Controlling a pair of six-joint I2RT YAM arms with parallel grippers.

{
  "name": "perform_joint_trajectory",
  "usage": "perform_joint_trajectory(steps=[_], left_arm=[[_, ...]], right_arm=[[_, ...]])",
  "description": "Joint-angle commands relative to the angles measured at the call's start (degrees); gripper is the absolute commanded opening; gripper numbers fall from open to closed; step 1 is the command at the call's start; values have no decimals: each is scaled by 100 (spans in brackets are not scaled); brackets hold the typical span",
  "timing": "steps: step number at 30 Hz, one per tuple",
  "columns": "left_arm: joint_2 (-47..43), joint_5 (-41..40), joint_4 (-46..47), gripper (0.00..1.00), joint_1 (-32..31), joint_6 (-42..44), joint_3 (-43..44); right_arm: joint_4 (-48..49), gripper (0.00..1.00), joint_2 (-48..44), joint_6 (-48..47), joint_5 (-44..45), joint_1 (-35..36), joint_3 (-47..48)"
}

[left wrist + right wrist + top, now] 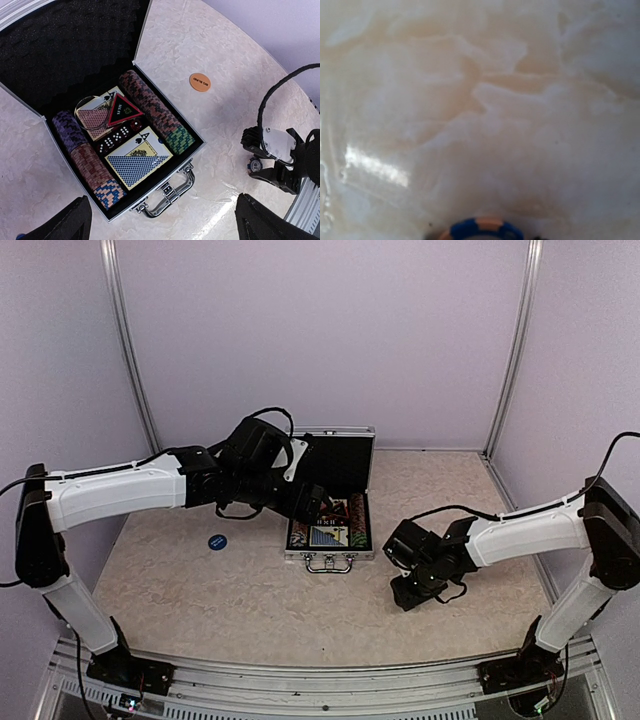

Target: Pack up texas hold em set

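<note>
Marbled table (pixel 250 590) | ribbed silver case (pixel 65 50) open | chips (pixel 155 112), decks (pixel 137 162), dice (pixel 117 135) inside

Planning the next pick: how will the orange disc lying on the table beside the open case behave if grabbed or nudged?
The orange disc lies flat and looks thin, so catching its edge may be hard. The table looks glossy, so a nudge would probably slide it, not roll it. It seems rigid and light.
</note>
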Motion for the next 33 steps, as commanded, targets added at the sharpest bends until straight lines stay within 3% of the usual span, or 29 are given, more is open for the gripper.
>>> perform_joint_trajectory(steps=[1, 18, 33], left_arm=[[-129, -39, 53, 99, -30, -118, -32], [-201, 943, 703, 99, -201, -1112, -1074], [314, 2454, 2822, 99, -347, -2608, -2339]], right_arm=[[-411, 40, 85, 23, -44, 113, -39], [-184, 41, -479, -439, 269, 346, 155], [103, 41, -366, -709, 326, 803, 317]])
